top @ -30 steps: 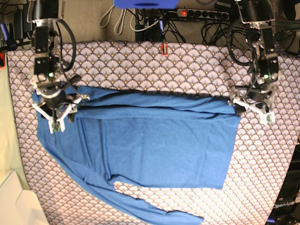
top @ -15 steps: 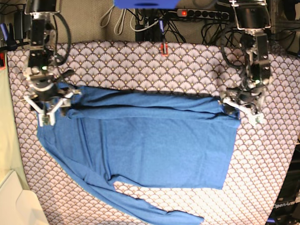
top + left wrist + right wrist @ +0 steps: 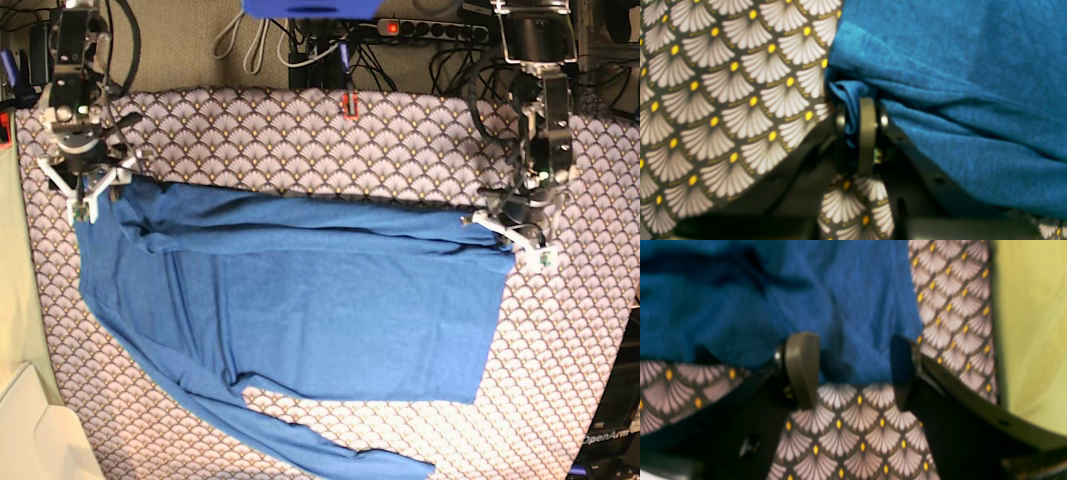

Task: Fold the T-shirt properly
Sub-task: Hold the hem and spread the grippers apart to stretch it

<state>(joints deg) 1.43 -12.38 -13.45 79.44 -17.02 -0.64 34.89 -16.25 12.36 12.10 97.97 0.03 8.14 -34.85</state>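
1. The large plain medium-blue soft knit T-shirt [image 3: 300, 310] lies spread across the middle of the desk [image 3: 300, 140], which is covered in a lavender-white scallop-patterned cloth with small yellow dots.
2. The shirt's far edge is folded over on itself in a long band running between the two arms; one long sleeve trails toward the near edge of the desk.
3. The left pincer [image 3: 860, 123] is pressed together on a bunched fold of the shirt's edge; in the left wrist view, blue fabric is visibly squeezed between its two fingers.
4. In the base view, the left pincer [image 3: 512, 235] sits at the shirt's far corner on that view's right.
5. The right pincer [image 3: 853, 373] is spread, its two fingers well apart. The shirt's hem lies between them, and no fabric is clamped.
6. In the base view, the right pincer [image 3: 85, 185] stands at the shirt's far corner on that view's left, just at the cloth's edge.
7. A black power strip [image 3: 430, 28] with a red switch and loose cables lie beyond the desk's far edge.
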